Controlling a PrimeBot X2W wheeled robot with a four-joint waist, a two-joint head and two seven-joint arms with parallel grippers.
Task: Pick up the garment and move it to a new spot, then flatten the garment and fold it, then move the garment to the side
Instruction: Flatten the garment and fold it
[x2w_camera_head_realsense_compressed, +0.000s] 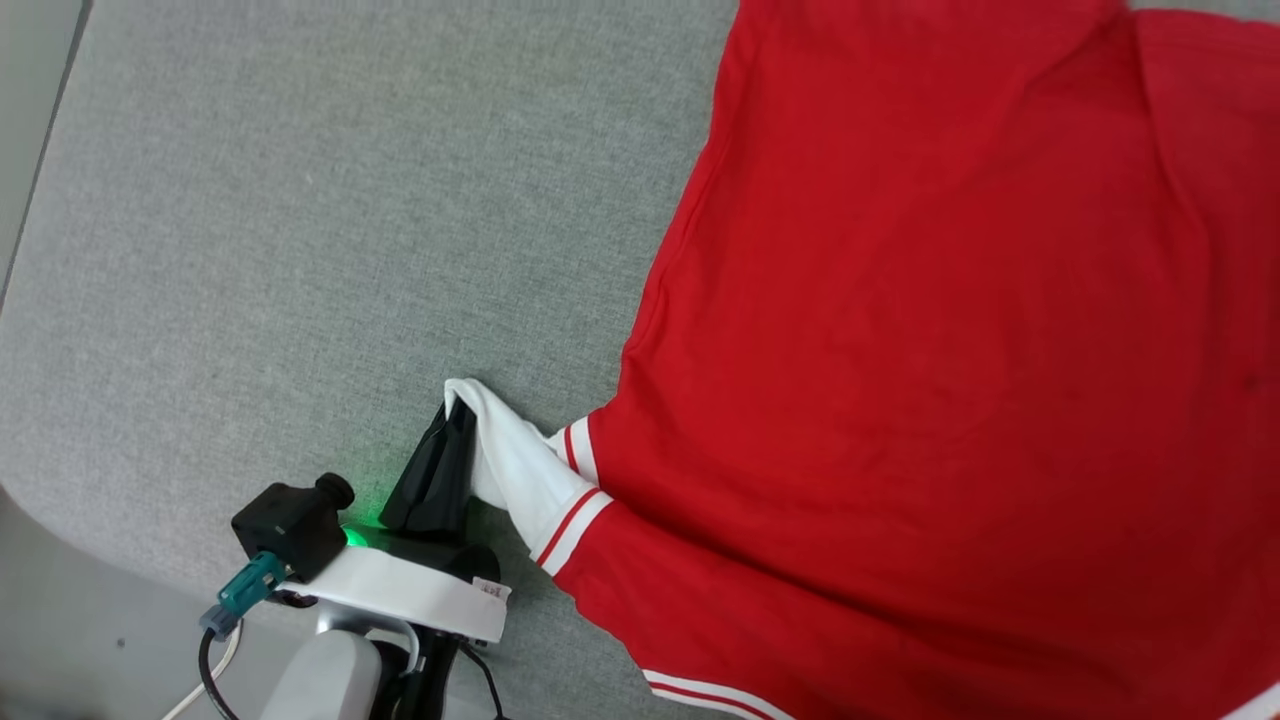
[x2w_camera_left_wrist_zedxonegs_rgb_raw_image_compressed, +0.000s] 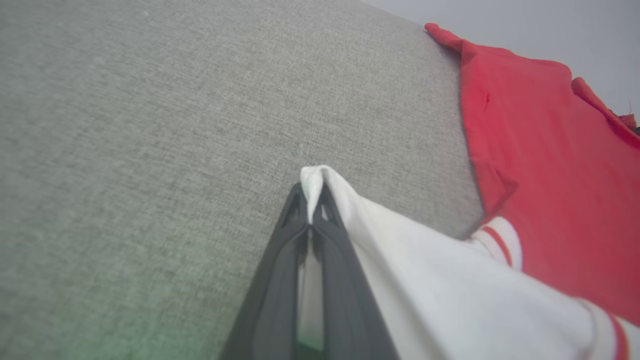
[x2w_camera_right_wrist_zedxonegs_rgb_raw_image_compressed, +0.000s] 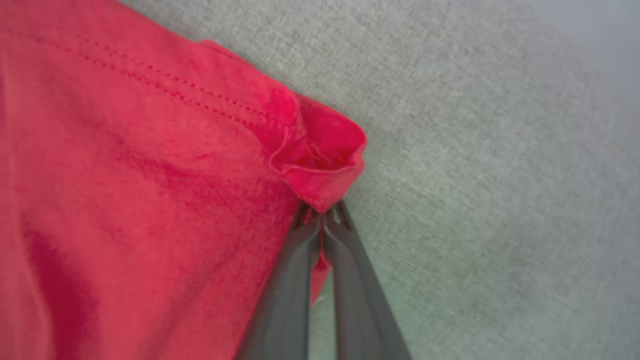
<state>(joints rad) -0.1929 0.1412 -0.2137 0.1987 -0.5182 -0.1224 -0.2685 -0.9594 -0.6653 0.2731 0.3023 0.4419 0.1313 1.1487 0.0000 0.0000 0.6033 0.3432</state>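
L hand (x2w_camera_head_realsense_compressed: 452, 412): fingers pressed flat together, tips pinching a fold of garment (x2w_camera_head_realsense_compressed: 900, 350). Fingers point up & slightly right in head view. Pale forearm (x2w_camera_head_realsense_compressed: 335, 680) at bottom edge, white wrist band (x2w_camera_head_realsense_compressed: 400, 590), green light lit. R hand (x2w_camera_right_wrist_zedxonegs_rgb_raw_image_compressed: 324, 212): jaws closed, tips nipping garment's red corner.

Reads as a robot test lab rather than a home: the work surface is a flat counter (x2w_camera_head_realsense_compressed: 300, 220) wrapped in plain grey woven fabric with a rounded corner, standing over a bare pale grey floor (x2w_camera_head_realsense_compressed: 60, 640). Past its far edge is a blank pale grey surface (x2w_camera_left_wrist_zedxonegs_rgb_raw_image_compressed: 550, 30), wall or floor unclear. Exposed black and white cables (x2w_camera_head_realsense_compressed: 205, 680) and a teal plug (x2w_camera_head_realsense_compressed: 248, 582) hang off a black box camera (x2w_camera_head_realsense_compressed: 290, 525) mounted behind the left hand (x2w_camera_head_realsense_compressed: 455, 410).
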